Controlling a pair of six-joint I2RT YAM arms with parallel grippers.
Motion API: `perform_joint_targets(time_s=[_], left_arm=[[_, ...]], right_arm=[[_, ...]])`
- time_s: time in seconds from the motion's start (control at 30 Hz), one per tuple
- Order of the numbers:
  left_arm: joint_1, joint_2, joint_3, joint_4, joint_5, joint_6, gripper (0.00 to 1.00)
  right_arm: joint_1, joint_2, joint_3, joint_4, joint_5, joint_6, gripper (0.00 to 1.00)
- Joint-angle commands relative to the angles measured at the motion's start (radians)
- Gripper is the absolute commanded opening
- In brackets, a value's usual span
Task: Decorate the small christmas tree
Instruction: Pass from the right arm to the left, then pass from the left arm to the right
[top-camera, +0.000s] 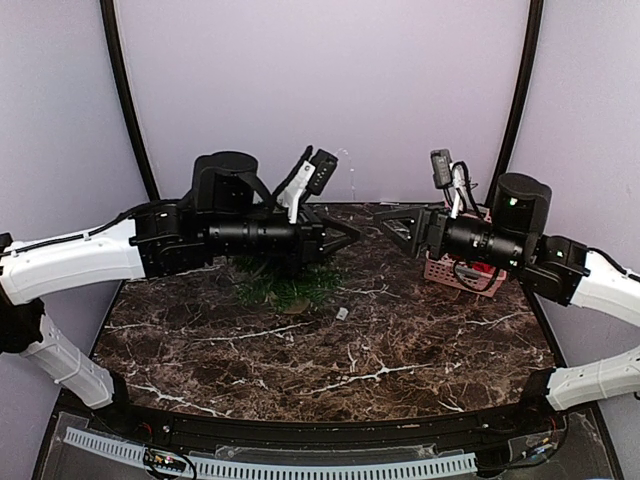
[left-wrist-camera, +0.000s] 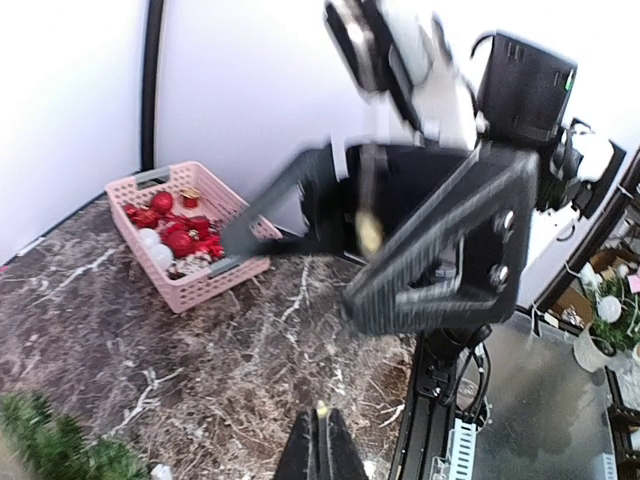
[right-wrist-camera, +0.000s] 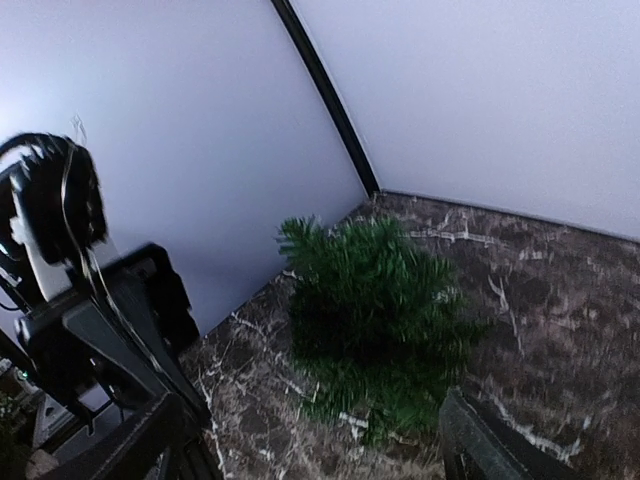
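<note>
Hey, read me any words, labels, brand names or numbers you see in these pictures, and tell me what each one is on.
No text can be read in any view.
Small white scrap on the table: too small to tell whether it bears print.
Pink basket: no lettering shows.
Small christmas tree: no tag or label shows.

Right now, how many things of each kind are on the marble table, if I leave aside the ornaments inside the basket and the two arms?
Small bushy green artificial christmas tree: 1
Pink plastic slatted basket: 1
Small loose white piece beside the tree: 1
Total: 3
</note>
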Motion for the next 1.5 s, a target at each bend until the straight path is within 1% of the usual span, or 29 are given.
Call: perform_joint_targets(time_s=[0.0,0.1,0.2,0.3,0.4,0.53,0.6,0.7,0.77,0.9,1.0,1.13,1.33,1.47], left_arm=[[-0.004,-0.111,-0.058,-0.042,-0.132,-0.031,0.0],[-0.003,-0.169,-0.103,-0.047,-0.173,-0.041,0.0],[-0.001,-0.205,-0.123,-0.067,-0.197,-0.049,0.0],[0.002,-0.245,-0.138,-0.075,-0.195,-0.051,0.0],[0.005,-0.27,-0.154,-0.073,-0.185,-0.053,0.0],[0.007,-0.295,-0.168,-0.071,-0.181,-0.057,0.0],[0.009,-0.302,-0.172,-0.071,-0.181,-0.057,0.0],[0.012,-0.309,-0.18,-0.063,-0.179,-0.058,0.0],[0.014,-0.31,-0.181,-0.062,-0.179,-0.055,0.0],[0.019,-0.314,-0.179,-0.062,-0.172,-0.051,0.0],[0.023,-0.318,-0.179,-0.064,-0.164,-0.047,0.0],[0.03,-0.324,-0.177,-0.072,-0.159,-0.045,0.0],[0.036,-0.343,-0.18,-0.075,-0.16,-0.044,0.0],[0.039,-0.346,-0.179,-0.075,-0.153,-0.044,0.0]], right_arm=[[0.009,-0.088,-0.105,0.013,0.047,0.059,0.96],[0.009,-0.136,-0.168,0.043,0.075,0.088,0.99],[0.008,-0.149,-0.23,0.087,0.12,0.105,0.99],[0.004,-0.108,-0.268,0.097,0.242,0.14,0.96],[-0.002,-0.026,-0.3,0.133,0.299,0.18,0.89],[-0.002,0.112,-0.342,0.253,0.238,0.235,0.79],[0.009,0.156,-0.37,0.334,0.194,0.236,0.75],[0.048,0.225,-0.422,0.458,0.194,0.217,0.7],[0.07,0.281,-0.437,0.503,0.2,0.215,0.66],[0.12,0.411,-0.42,0.588,0.206,0.181,0.55],[0.154,0.51,-0.36,0.596,0.24,0.134,0.5],[0.165,0.613,-0.31,0.653,0.277,0.104,0.48],[0.165,0.712,-0.261,0.713,0.347,0.069,0.42],[0.165,0.781,-0.215,0.724,0.343,0.046,0.38]])
